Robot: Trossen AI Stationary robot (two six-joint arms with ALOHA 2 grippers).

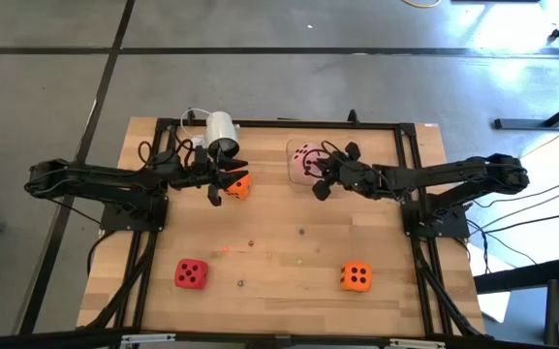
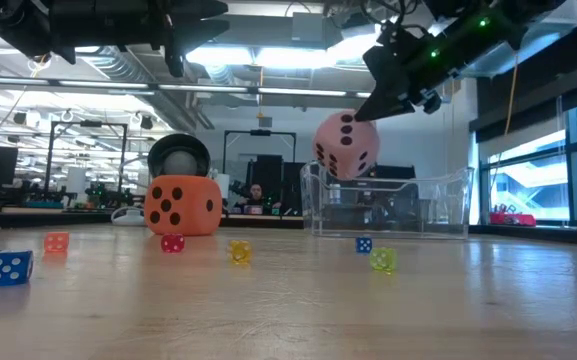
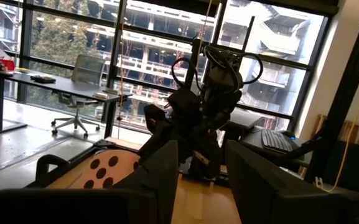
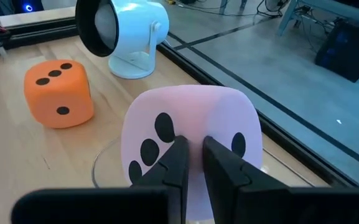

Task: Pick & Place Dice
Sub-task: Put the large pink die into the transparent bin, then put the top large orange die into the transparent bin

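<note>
Right hand (image 4: 191, 158) pinches soft pale pink foam die (image 4: 191, 124) by its corner, held above clear plastic box (image 2: 388, 205). Center over box, lower before letting go. Left hand (image 3: 201, 180) spread, idle above orange die (image 1: 237, 185).

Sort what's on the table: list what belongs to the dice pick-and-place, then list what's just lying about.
Job:
pale pink die, held by the right hand above the clear bin
orange die by the left hand
red die
second orange die

Lying about:
white lamp
small coloured dice
</note>
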